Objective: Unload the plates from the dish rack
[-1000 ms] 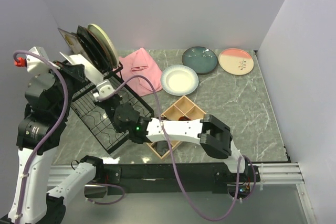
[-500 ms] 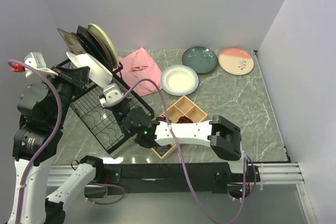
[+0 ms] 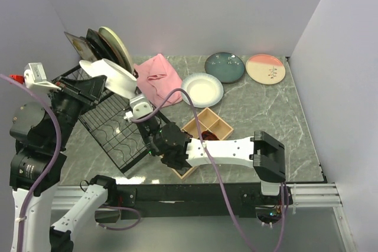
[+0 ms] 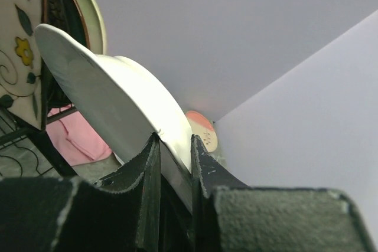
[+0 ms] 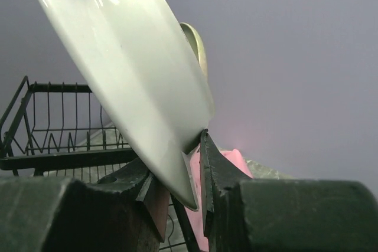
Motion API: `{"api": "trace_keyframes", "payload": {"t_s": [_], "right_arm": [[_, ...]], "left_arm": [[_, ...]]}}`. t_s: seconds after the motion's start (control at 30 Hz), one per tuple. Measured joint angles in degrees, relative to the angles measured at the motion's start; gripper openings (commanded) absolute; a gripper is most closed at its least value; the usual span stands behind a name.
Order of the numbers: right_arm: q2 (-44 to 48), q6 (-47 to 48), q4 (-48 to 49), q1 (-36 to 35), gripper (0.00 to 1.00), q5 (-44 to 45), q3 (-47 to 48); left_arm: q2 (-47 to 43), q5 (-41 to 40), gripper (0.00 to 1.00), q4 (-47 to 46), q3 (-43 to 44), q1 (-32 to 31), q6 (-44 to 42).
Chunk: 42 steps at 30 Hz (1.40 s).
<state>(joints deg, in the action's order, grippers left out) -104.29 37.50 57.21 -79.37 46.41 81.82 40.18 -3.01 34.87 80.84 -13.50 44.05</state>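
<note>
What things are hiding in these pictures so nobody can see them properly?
- Top view: the right arm covers the near half of the tray.
- Top view: the standing plates overlap in the rack, so their number is unclear.
- Left wrist view: the left edge cuts off the flowery plate.
- Right wrist view: the white plate hides nearly all of the green-rimmed plate.

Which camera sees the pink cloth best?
The top camera: nearly the whole pink cloth shows there. The left wrist camera catches one corner, the right wrist camera just a sliver below the white plate.
</note>
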Motion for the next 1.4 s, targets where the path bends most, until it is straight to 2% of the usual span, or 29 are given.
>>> {"api": "trace_keyframes", "payload": {"t_s": [0.27, 0.47, 0.6, 0.93, 1.1, 1.4], "right_arm": [[1.31, 2.73, 3.65, -0.52, 0.00, 1.22, -2.75], [5.97, 6.75, 4.96, -0.61, 0.00, 2.47, -8.52], [9.57, 9.57, 5.62, -0.55, 0.00, 3.52, -12.59], [14.51, 10.88, 5.66, 4.02, 0.00, 4.04, -21.92], [15.52, 8.59, 4.55, 6.60, 0.00, 3.04, -23.91], [17.20, -1.86, 5.11, 11.80, 0.00, 3.43, -24.17]], "left_arm": [[0.02, 3.98, 0.21, -1.42, -0.52, -0.02, 0.52], [0.22, 8.37, 0.21, -3.82, -2.89, -0.15, 2.82], [0.46, 11.63, 0.26, -8.04, -6.23, -0.26, 5.33], [3.69, 17.09, 0.29, -22.03, -17.70, -0.50, 10.32], [6.43, 17.46, 0.38, -26.45, -20.28, -0.63, 10.93], [9.01, 15.06, 0.47, -35.32, -21.86, 0.52, 8.87]]}}
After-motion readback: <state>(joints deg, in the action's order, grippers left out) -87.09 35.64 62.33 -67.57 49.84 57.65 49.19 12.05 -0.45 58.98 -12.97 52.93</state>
